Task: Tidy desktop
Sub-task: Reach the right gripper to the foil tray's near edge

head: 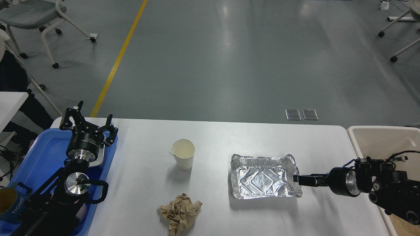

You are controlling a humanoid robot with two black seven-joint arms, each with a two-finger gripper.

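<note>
The white desktop (229, 137) holds a white paper cup (183, 154), a crumpled foil tray (262, 177) and a ball of crumpled brown paper (180, 211). My left gripper (89, 124) is open and empty, its fingers spread above the right edge of the blue tray (42, 154), left of the cup. My right gripper (295, 179) points left, its tip at the foil tray's right rim. It is seen side-on, so its fingers cannot be told apart.
A beige bin (377, 137) stands off the table's right edge, behind my right arm. A mug marked HOME (10, 203) sits at the blue tray's near left. Chairs stand on the floor at the far left and far right.
</note>
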